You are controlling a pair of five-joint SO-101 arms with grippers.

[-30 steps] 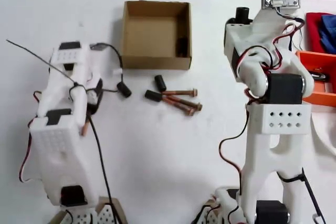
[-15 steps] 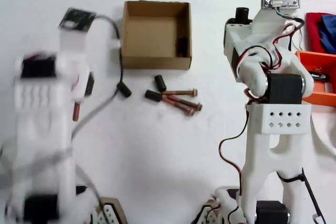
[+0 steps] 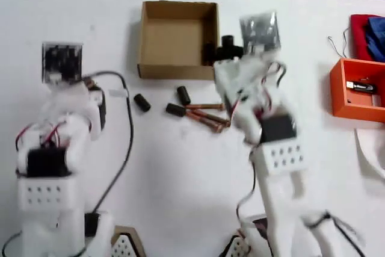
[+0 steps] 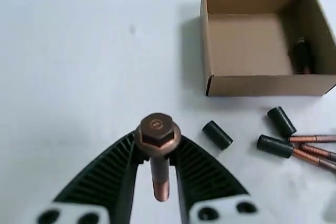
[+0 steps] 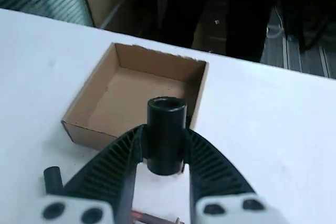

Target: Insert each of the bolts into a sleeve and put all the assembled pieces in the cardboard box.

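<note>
My left gripper (image 4: 157,144) is shut on a copper bolt (image 4: 159,174), held head up above the bare table left of the cardboard box (image 4: 262,85). A black sleeved piece (image 4: 301,56) lies inside the box by its wall. My right gripper (image 5: 166,132) is shut on an upright black sleeve (image 5: 166,135), which in the high view (image 3: 227,43) hangs beside the box's (image 3: 178,71) right front corner. Three loose sleeves (image 3: 142,102) (image 3: 183,95) (image 3: 175,110) and a few bolts (image 3: 207,114) lie in front of the box.
An orange bin (image 3: 354,91) stands at the right edge of the table, with red and blue cloth behind it. The left arm's cable (image 3: 123,148) trails over the table. White table stretches left of the box.
The left arm has risen and drawn back towards its base with the bolt. The right arm has swung left with its sleeve, from the right side to the box's corner.
</note>
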